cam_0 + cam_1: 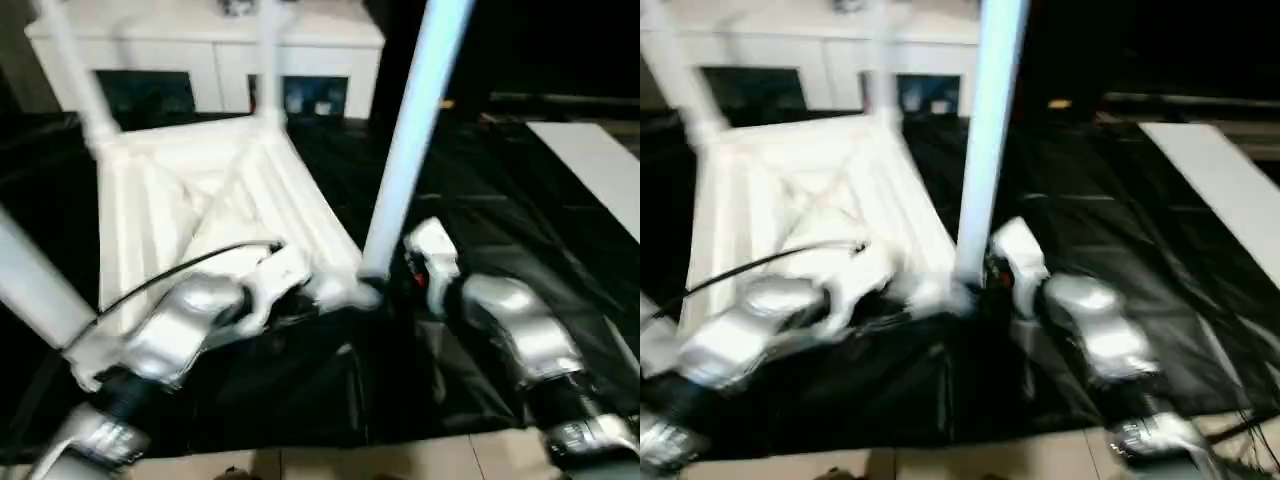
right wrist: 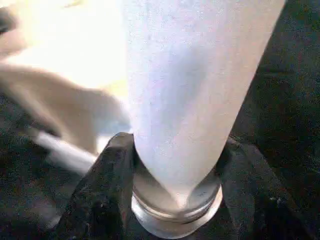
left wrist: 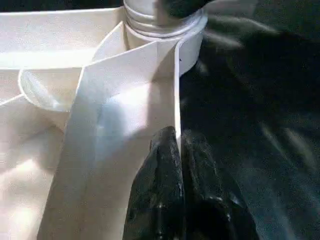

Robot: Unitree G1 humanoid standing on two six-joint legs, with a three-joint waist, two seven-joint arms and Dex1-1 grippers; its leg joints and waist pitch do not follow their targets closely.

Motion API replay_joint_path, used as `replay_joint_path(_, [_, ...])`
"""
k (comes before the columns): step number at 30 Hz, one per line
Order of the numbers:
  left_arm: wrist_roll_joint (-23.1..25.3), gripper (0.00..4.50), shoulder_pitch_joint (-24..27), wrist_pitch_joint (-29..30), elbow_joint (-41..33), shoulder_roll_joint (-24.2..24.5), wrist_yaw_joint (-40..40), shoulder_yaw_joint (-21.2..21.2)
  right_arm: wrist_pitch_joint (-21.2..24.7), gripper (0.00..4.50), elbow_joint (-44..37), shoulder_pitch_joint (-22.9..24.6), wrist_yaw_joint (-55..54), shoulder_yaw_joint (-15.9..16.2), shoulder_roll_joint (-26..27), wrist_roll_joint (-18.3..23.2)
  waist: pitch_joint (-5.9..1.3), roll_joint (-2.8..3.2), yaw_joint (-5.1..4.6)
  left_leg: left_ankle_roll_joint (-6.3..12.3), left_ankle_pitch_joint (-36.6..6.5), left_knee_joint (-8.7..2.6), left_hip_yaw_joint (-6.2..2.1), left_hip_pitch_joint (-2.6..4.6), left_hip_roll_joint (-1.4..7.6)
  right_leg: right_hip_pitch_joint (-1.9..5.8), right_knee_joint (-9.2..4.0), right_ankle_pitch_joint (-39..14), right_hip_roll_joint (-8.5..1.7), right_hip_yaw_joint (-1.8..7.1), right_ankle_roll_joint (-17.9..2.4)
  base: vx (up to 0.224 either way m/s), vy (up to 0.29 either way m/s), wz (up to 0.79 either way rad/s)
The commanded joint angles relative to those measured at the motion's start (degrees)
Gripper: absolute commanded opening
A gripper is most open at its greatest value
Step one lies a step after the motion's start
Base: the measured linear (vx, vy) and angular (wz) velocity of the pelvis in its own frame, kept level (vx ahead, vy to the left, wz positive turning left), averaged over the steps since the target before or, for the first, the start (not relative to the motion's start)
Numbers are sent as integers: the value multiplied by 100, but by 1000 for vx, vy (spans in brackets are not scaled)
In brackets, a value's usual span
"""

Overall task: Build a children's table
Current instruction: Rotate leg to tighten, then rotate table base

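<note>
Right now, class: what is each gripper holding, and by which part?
The left gripper pinches the tabletop by its edge wall, close to a corner socket. The right gripper clasps a standing leg at its base.

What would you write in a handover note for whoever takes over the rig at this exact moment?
Left gripper: shut on the table top's edge wall beside the near-right corner socket.
Right gripper: fingers on either side of the near-right leg at its base.
Table top: upside down on the black sheet, ribs up, in front of the white cabinet.
Done: four legs stand in the corner sockets.
Left: whether this last leg is fully seated can't be told; check it, then turn the table upright.
</note>
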Motion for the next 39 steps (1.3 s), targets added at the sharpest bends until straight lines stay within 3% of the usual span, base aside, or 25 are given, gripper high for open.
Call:
replay_joint_path(1, [77, 0, -270, 184, 169, -234, 513, 137, 475, 206, 596, 14, -991, -178, 136, -303, -319, 44, -35, -283, -1972, -447, -211, 136, 263, 74, -622, -2613, -462, 242, -878, 0, 0, 0])
replay_joint_path(3, [203, 0, -548, 346, 532, -616, 1134, 236, 577, 204, 945, -212, -1850, -407, 571, -269, -351, 56, -36, -306, -1960, -449, -236, 121, 263, 83, -629, -2565, -474, 232, -802, 0, 0, 0])
replay_joint_path(4, [276, 0, -655, 318, 699, -738, 1381, 269, 537, 204, 1111, -327, -2203, -562, 757, -198, -347, 94, -46, -316, -2033, -459, -243, 135, 265, 61, -624, -2484, -465, 229, -809, 0, 0, 0])
replay_joint_path(6, [405, 0, -840, 256, 996, -945, 1813, 327, 459, 202, 1407, -532, -2820, -844, 1083, -70, -359, 70, -74, -349, -2147, -443, -243, 156, 238, 36, -638, -2511, -455, 221, -785, 0, 0, 0])
replay_joint_path(8, [536, 0, -1066, 77, 1362, -1132, 2135, 302, 275, 201, 1798, -834, -3433, -996, 1430, -12, -368, 95, -72, -362, -2127, -450, -244, 157, 243, 33, -634, -2379, -454, 224, -779, 0, 0, 0])
replay_joint_path(11, [632, 0, -1169, -71, 1514, -1122, 2085, 174, -79, 199, 2048, -1092, -3287, -842, 1670, -75, -396, 102, -51, -305, -2023, -468, -238, 129, 261, 57, -598, -1868, -460, 230, -859, 0, 0, 0])
replay_joint_path(12, [639, 0, -1155, -48, 1496, -1082, 2021, 141, -165, 199, 2046, -1138, -3090, -816, 1718, -52, -406, 86, -50, -253, -1793, -481, -229, 74, 268, 119, -553, -1477, -450, 228, -926, 0, 0, 0])
replay_joint_path(14, [634, 0, -1109, -49, 1460, -1003, 1956, 118, -411, 199, 1880, -1127, -2607, -703, 1709, -62, -419, 96, -34, -207, -1671, -469, -210, 78, 272, 120, -532, -1228, -454, 234, -991, 0, 0, 0])
replay_joint_path(16, [621, 0, -1022, -43, 1357, -900, 1841, 103, -576, 254, 1558, -1002, -2265, -505, 1565, -196, -441, 80, -1, -79, -1296, -441, -182, 45, 267, 174, -486, -718, -452, 240, -1109, 0, 0, 0])
replay_joint_path(17, [621, 0, -990, -41, 1327, -866, 1800, 111, -590, 267, 1422, -946, -2161, -520, 1513, -173, -461, 84, 9, 18, -989, -417, -169, 32, 271, 189, -436, -278, -456, 246, -1215, 0, 0, 0])
replay_joint_path(19, [623, 0, -959, -78, 1329, -829, 1772, 125, -587, 276, 1280, -886, -2149, -530, 1396, -194, -467, 77, 9, 162, -734, -412, -172, -6, 262, 230, -390, 77, -450, 231, -1313, 0, 0, 0])
replay_joint_path(20, [623, 0, -955, -88, 1331, -820, 1765, 125, -592, 276, 1254, -874, -2141, -529, 1368, -195, -463, 68, -14, 187, -689, -418, -181, -33, 261, 249, -385, 107, -449, 228, -1325, 0, 0, 0])
replay_joint_path(23, [611, 0, -869, -191, 1264, -675, 1603, 85, -475, 314, 650, -566, -1843, -531, 901, -171, -486, 77, 33, 284, -575, -374, -149, 26, 279, 214, -387, 231, -443, 244, -1414, 0, 0, 0])
replay_joint_path(24, [601, 0, -815, -232, 1182, -592, 1486, 45, -217, 321, 51, -237, -1331, -468, 509, -104, -487, 68, 33, 305, -527, -368, -143, 22, 278, 211, -376, 306, -432, 242, -1439, 0, 0, 0])
replay_joint_path(26, [599, 0, -775, -272, 1115, -547, 1411, 19, 12, 344, -384, 13, -915, -422, 248, -7, -460, 65, 65, 393, -514, -378, -148, 9, 293, 227, -375, 378, -424, 241, -1411, 0, 0, 0])
replay_joint_path(29, [582, 0, -718, -320, 1024, -468, 1277, -27, 153, 365, -1263, 611, 169, -221, -483, 218, -442, 53, 108, 447, -715, -375, -139, 23, 303, 233, -419, 178, -434, 245, -1366, 0, 0, 0])
replay_joint_path(32, [573, 0, -660, -437, 985, -373, 1123, -50, 231, 389, -1983, 1227, 1056, -171, -1216, 536, -411, 36, 103, 434, -1086, -385, -148, 17, 301, 221, -511, -504, -444, 249, -1270, 0, 0, 0])
replay_joint_path(33, [551, 0, -640, -453, 951, -337, 1038, -62, 254, 398, -2097, 1361, 1233, -227, -1354, 655, -398, 46, 82, 410, -1163, -396, -161, -5, 296, 219, -522, -755, -454, 245, -1253, 0, 0, 0])
replay_joint_path(36, [523, 0, -601, -486, 866, -236, 857, -98, 401, 423, -2339, 1610, 1504, -360, -1591, 852, -392, 40, 66, 348, -1310, -402, -167, 14, 309, 173, -572, -1214, -444, 237, -1162, 0, 0, 0])
replay_joint_path(39, [525, 0, -528, -425, 733, -122, 761, -104, 530, 446, -2561, 1836, 1681, -388, -1772, 880, -390, 56, 58, 325, -1309, -413, -177, 13, 320, 153, -571, -1185, -437, 231, -1182, 0, 0, 0])
